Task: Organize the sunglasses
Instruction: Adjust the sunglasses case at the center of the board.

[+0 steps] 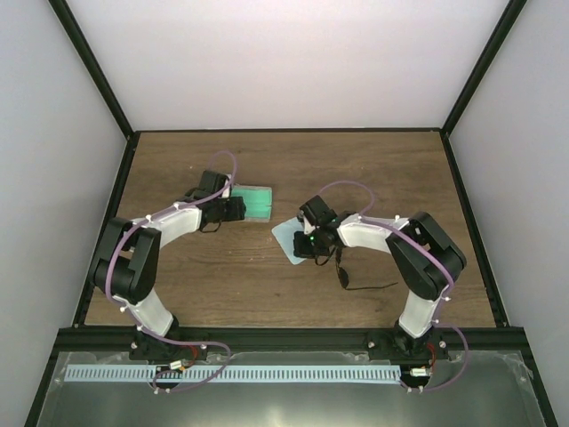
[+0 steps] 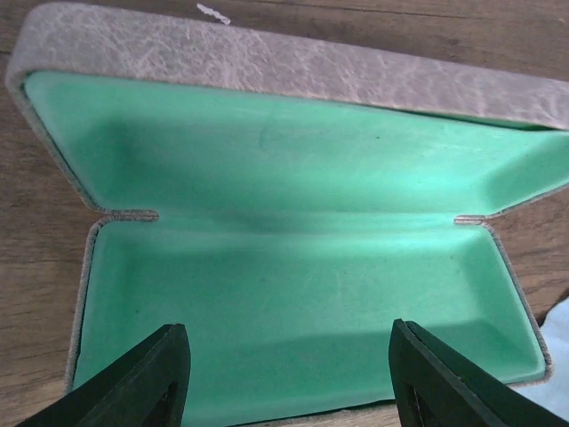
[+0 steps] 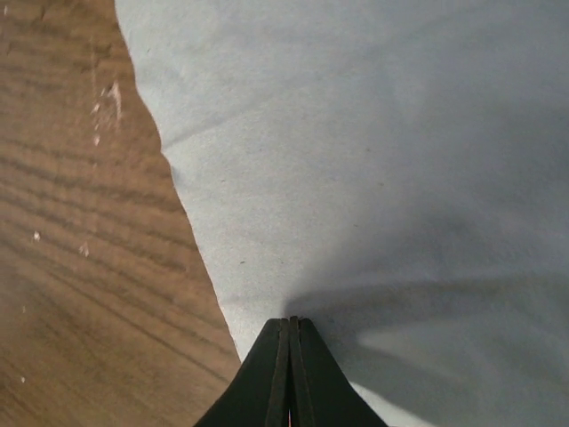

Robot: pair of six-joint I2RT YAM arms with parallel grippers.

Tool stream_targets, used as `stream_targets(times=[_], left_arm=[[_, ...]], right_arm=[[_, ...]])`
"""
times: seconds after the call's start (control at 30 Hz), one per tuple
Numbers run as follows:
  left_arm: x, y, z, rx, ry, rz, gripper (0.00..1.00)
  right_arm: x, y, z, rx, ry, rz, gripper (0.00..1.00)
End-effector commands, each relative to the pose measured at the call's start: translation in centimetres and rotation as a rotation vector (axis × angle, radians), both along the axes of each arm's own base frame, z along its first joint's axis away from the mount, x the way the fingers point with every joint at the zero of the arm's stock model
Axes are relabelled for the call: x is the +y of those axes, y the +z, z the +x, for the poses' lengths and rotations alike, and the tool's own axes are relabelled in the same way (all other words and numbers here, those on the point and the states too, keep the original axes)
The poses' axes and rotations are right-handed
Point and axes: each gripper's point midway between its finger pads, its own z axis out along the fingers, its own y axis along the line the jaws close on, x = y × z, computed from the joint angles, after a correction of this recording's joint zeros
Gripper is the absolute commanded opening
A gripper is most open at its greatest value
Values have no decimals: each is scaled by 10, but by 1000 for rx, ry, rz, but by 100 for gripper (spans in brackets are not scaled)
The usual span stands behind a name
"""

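The open grey case (image 1: 255,202) with green lining lies at the back left; in the left wrist view (image 2: 284,267) it is empty. My left gripper (image 1: 236,210) is open at the case's near edge, its fingers (image 2: 160,374) spread over the lower tray. My right gripper (image 1: 304,242) is shut, pinching the light blue cloth (image 1: 284,233), which puckers at the fingertips (image 3: 291,322). A thin black shape (image 1: 360,285), apparently the sunglasses' slender arms, lies on the table under my right forearm; the lenses are hard to make out.
The wooden table (image 1: 222,276) is ringed by a black frame, with white walls behind and at the sides. The cloth (image 3: 373,160) covers most of the right wrist view, with bare wood (image 3: 80,267) to its left.
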Motion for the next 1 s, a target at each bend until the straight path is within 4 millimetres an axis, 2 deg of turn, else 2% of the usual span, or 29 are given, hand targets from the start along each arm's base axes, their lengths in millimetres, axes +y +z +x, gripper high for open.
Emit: stream_targets(times=[0.0, 0.13, 0.27, 0.37, 0.53, 0.63, 0.73, 0.87, 0.97], left_arm=[[-2, -5, -1, -3, 7, -17, 64], [1, -14, -10, 15, 10, -10, 64], [4, -26, -20, 43, 13, -8, 64], [6, -27, -24, 46, 24, -13, 64], [5, -4, -20, -13, 26, -34, 67], [2, 10, -19, -45, 9, -49, 71], [2, 29, -23, -89, 1, -69, 75], [-6, 54, -35, -147, -38, -95, 95], [-17, 69, -46, -186, -76, -93, 97]], right_arm=[[-10, -28, -48, 146, 31, -94, 1], [-3, -25, -58, 158, 48, -70, 1], [2, -24, -59, 162, 57, -51, 1], [7, -25, -61, 169, 89, -45, 1], [27, -22, -77, 153, 196, -67, 1], [35, -16, -77, 138, 200, -59, 1], [39, 2, -65, 87, 188, -55, 1], [38, 33, -44, 7, 156, -57, 4], [29, 57, -24, -51, 105, -33, 10]])
